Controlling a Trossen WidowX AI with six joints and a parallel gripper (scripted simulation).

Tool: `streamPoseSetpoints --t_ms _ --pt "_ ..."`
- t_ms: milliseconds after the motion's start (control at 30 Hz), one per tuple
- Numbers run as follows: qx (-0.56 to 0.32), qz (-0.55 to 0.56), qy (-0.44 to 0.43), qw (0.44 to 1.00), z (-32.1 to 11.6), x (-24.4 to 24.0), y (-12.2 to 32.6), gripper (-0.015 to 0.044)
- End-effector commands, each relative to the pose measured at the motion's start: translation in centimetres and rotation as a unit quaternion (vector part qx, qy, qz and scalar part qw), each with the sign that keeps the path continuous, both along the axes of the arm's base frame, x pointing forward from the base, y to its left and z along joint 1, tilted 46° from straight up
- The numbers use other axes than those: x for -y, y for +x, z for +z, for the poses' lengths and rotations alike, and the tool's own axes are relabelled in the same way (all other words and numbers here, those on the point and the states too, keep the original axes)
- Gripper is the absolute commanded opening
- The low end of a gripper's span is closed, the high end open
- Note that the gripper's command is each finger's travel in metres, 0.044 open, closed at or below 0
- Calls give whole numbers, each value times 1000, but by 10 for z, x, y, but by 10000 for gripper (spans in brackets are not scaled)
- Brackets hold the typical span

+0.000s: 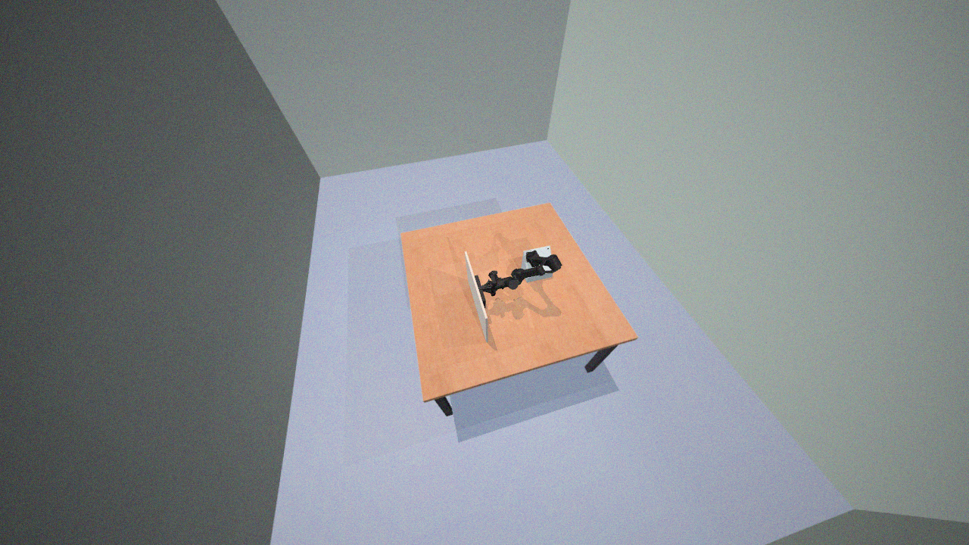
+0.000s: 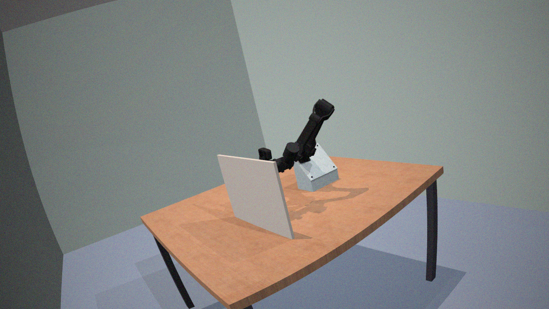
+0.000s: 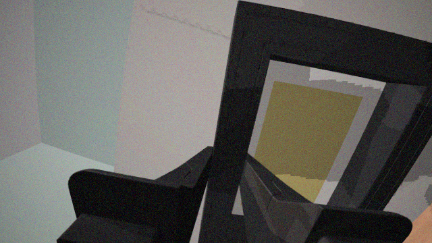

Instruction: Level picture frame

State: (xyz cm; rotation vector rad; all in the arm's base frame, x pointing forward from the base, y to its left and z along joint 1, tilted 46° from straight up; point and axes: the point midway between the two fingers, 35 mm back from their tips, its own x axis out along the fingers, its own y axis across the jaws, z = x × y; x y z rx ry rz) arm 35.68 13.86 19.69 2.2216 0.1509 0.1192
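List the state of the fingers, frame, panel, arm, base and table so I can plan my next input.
Fingers: closed on the frame's side bar.
Frame: gripped; whether level or lifted, cannot tell.
Panel: upright, behind the frame.
Arm: bent, extended to the frame.
Base: resting on the table.
Table: standing on its legs.
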Motion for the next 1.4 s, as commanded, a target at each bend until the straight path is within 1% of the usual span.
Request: streamPoseSetpoints --t_ms 0,1000,1333,1367 --pt "-1 1 12 1000 0 0 0 0" --pt "-12 4 88 996 -1 0 0 0" --pt "-11 3 80 997 -1 0 0 260" --pt "-11 3 80 997 -1 0 0 260"
